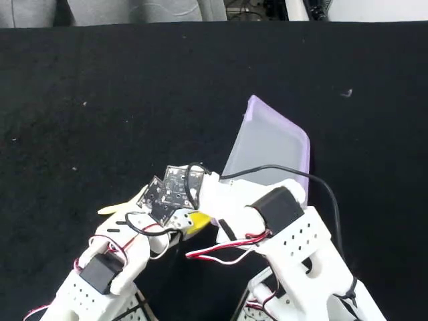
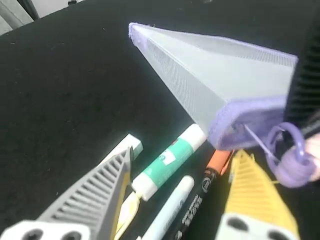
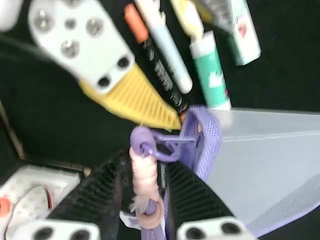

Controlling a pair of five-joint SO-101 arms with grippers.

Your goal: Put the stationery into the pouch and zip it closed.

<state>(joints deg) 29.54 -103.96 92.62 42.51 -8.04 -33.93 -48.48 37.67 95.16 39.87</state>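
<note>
From above, the arms point(image 1: 281, 224) cover the pouch's point(image 1: 267, 144) zipper end.

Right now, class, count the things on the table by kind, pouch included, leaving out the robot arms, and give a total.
Pouch: 1
Glue stick: 1
Markers: 2, the white marker and the black marker
Eraser: 1
Pale yellow item, kind unclear: 1
Total: 6

The table point(image 1: 100, 87) was covered in black cloth. Toward its near edge, right of the middle, lay a translucent mesh pouch with purple trim point(image 1: 267, 144), angled toward the far right corner. Just beside the pouch's near end, 4 pieces lay side by side on the cloth: a small white block point(image 2: 125, 147), a green-and-white glue stick point(image 2: 170, 161), a white pen point(image 2: 172, 207) and a black marker with an orange cap point(image 2: 202, 192).
</note>
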